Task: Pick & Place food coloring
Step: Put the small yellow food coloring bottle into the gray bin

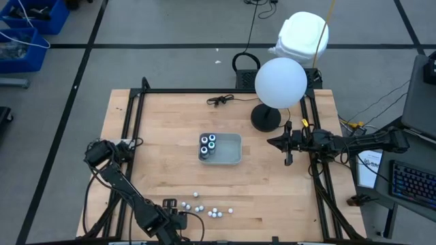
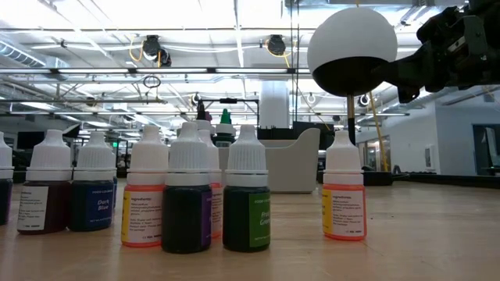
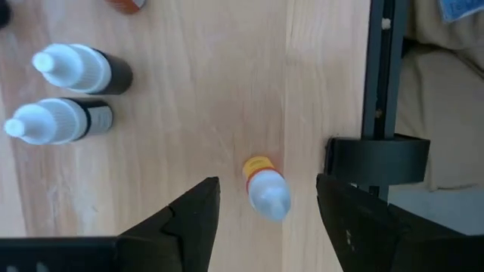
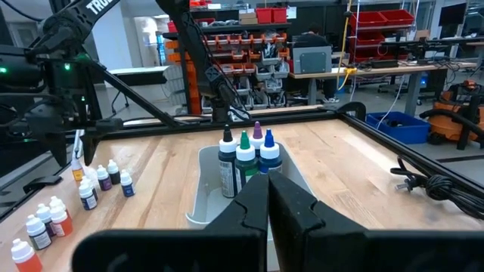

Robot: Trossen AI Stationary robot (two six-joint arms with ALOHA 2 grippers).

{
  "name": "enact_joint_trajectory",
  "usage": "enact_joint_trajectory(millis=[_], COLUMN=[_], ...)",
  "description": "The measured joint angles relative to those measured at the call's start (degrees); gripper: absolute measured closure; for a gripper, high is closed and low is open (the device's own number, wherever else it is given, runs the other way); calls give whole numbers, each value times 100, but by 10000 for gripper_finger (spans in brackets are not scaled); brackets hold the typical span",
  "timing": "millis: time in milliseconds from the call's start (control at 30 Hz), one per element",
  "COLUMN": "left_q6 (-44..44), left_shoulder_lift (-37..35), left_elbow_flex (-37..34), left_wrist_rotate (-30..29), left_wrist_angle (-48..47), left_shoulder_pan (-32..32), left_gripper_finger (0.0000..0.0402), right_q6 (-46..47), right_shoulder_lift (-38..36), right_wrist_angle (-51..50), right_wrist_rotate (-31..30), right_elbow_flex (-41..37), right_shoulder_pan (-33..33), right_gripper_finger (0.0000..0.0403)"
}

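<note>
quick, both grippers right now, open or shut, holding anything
Left gripper: open, holding nothing, fingers either side of an orange bottle.
Right gripper: shut, empty, facing the grey tray.

Food coloring in two groups. Four larger dark bottles with coloured pointed caps (image 4: 246,162) (black, green, purple, blue) stand upright, packed touching, inside a grey rectangular tray (image 1: 231,158) near the tabletop's centre, at the tray's left end. About ten small white-capped dropper bottles (image 1: 204,207) stand scattered near the tabletop's front edge, left of middle. Low view shows these upright with printed labels: dark red bottle (image 2: 43,195), dark blue bottle (image 2: 94,191), orange bottle (image 2: 144,195), near-black bottle (image 2: 187,199), green bottle (image 2: 247,195), and a yellow-orange bottle (image 2: 344,191) standing apart. One small orange-bodied bottle (image 3: 266,189) stands upright by the front-left frame rail.
</note>
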State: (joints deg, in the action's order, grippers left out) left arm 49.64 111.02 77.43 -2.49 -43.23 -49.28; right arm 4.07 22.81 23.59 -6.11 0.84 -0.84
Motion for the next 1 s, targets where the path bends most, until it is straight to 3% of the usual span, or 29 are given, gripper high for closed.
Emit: enact_joint_trajectory(millis=[567,1000], left_q6=[29,-41], left_shoulder_lift=[2,2], left_elbow_flex=[0,0], left_wrist_rotate=[-54,-45], left_wrist_angle=[0,42], left_shoulder_pan=[1,2], left_gripper_finger=[180,277], right_q6=[-23,-23], right_shoulder_lift=[0,0], right_wrist_angle=[-9,-10], right_wrist_rotate=[0,0], right_elbow_flex=[1,0], right_shoulder_pan=[0,0], right_gripper_finger=[403,403])
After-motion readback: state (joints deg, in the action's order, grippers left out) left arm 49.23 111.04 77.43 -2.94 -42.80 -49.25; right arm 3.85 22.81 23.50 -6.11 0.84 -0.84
